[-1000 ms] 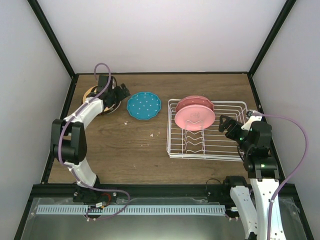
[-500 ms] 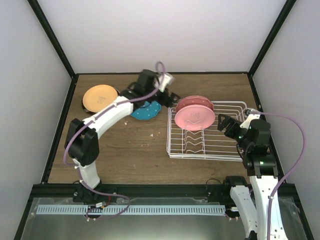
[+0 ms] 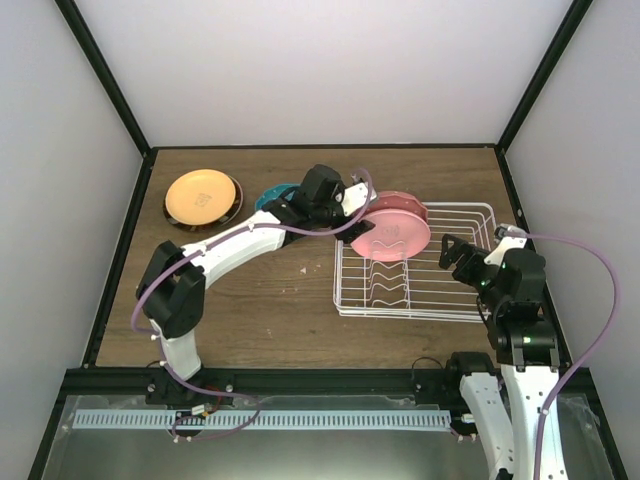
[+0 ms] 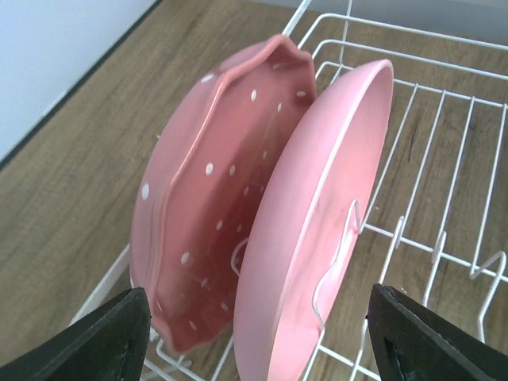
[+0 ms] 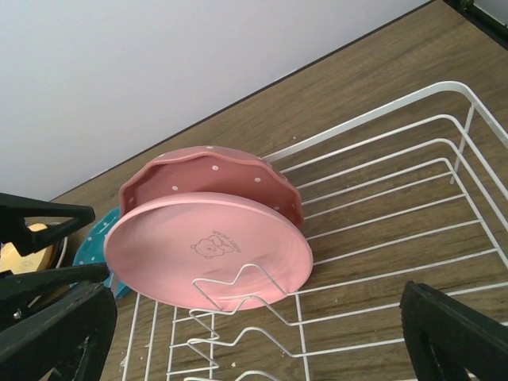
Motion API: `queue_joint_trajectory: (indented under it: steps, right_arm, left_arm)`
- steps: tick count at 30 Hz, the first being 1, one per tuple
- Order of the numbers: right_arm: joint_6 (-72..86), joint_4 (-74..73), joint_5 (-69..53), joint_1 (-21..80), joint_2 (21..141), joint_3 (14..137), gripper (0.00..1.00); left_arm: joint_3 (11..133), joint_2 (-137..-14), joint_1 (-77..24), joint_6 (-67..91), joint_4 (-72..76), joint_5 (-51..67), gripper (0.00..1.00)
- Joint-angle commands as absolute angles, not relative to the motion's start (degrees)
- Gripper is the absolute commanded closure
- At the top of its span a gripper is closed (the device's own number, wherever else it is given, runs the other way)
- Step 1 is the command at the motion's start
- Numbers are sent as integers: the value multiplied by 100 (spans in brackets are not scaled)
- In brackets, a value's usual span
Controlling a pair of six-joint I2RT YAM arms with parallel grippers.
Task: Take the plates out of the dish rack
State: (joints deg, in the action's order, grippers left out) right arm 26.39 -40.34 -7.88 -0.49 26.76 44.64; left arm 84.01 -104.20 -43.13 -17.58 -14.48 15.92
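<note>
Two pink plates stand upright in the white wire dish rack point(image 3: 450, 300) at its far left end. The plain one point(image 3: 392, 235) is in front and a scalloped, white-dotted one point(image 3: 392, 203) is behind. My left gripper point(image 3: 362, 215) is open at the rack's left edge. In the left wrist view its fingers straddle both the plain plate point(image 4: 317, 238) and the dotted plate point(image 4: 214, 198) without touching them. My right gripper point(image 3: 452, 255) is open and empty over the rack's right part, facing the plates point(image 5: 214, 246). The cream-orange plate point(image 3: 203, 197) lies flat at far left. The teal plate point(image 3: 272, 196) is mostly hidden under my left arm. No red plate shows.
The rack's upright wire dividers point(image 5: 238, 317) stand in front of the plain plate, and the slots nearer me hold nothing. The rack's far rim point(image 5: 381, 107) runs close to the back wall. Bare wooden table point(image 3: 260, 300) lies left of the rack.
My left arm swung right from the cream-orange plate at far left, over the teal plate, to the rack's left end. My right gripper barely moved. The plates have not moved.
</note>
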Motion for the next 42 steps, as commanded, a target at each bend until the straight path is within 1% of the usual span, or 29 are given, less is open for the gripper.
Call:
queue_joint_trajectory:
  steps: [1, 5, 9, 11, 17, 18, 26, 31, 33, 42]
  right_arm:
    - [2572, -4173, -625, 9, 2589, 4727, 0]
    - [2592, -4155, -591, 13, 2575, 4737, 0]
    - [2583, -4157, -546, 9, 2605, 4765, 0]
    - [2581, -4149, -522, 13, 2614, 4786, 0]
    - [2570, -4108, -453, 9, 2650, 4808, 0]
    - [2575, -4104, -449, 9, 2654, 4808, 0]
    - [2578, -4014, -413, 9, 2690, 4723, 0]
    - [2601, -3932, -420, 7, 2703, 4640, 0]
    - [2606, -3892, -410, 9, 2707, 4605, 0]
    - [2710, -3714, -437, 9, 2724, 4460, 0]
  left_arm:
    - [8419, -10508, -4406, -2171, -983, 1245, 24]
    - [8446, -10618, -4462, -2324, -883, 1143, 25]
    - [8446, -10739, -4523, -2416, -783, 1063, 30]
    - [8446, -10800, -4538, -2421, -722, 1028, 35]
    - [8446, -10874, -4611, -2398, -510, 849, 61]
    - [8446, -10878, -4626, -2398, -483, 818, 64]
    - [8325, -10755, -4735, -2349, -345, 591, 85]
    - [8295, -10571, -4804, -2322, -263, 236, 94]
    - [8336, -10479, -4847, -2320, -240, 39, 96]
    - [8649, -10107, -5114, -2600, -128, -932, 96]
